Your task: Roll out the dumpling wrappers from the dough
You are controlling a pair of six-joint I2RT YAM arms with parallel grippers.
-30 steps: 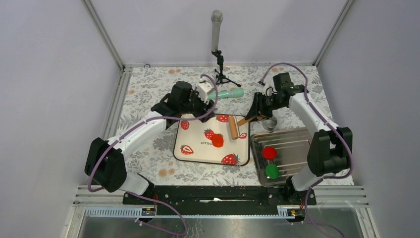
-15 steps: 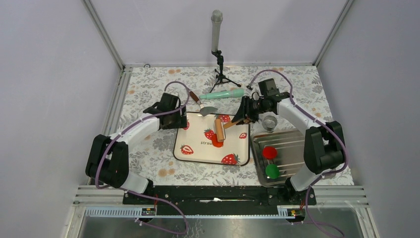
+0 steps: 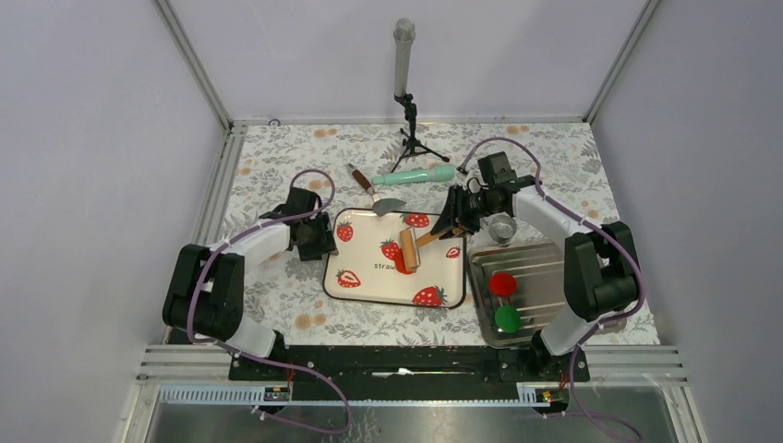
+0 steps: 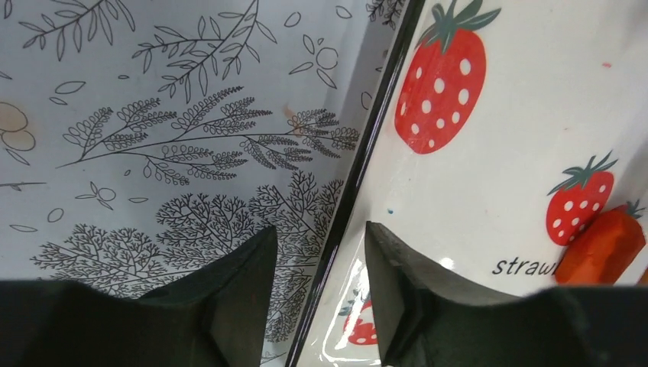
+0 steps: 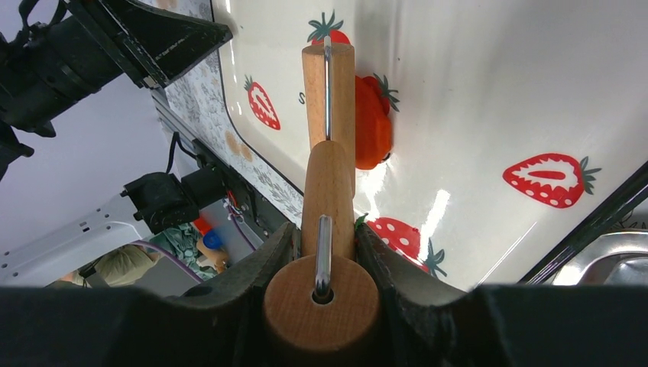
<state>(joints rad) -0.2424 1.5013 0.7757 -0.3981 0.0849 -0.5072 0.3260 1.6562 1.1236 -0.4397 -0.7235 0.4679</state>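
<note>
The left end effector (image 3: 319, 244) straddles the left rim of the strawberry tray (image 3: 369, 281) on the worktop (image 3: 277, 175), its fingers parted and gripping nothing. Near the tray's middle, the dough (image 3: 404, 268), a small orange-red lump, lies partly covered by the wooden roller (image 3: 409, 247). Over the tray's right edge, the right end effector (image 3: 454, 220) is clenched on the roller's handle.

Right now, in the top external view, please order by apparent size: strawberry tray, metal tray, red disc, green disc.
1. strawberry tray
2. metal tray
3. red disc and green disc: alike, not ranked.
</note>
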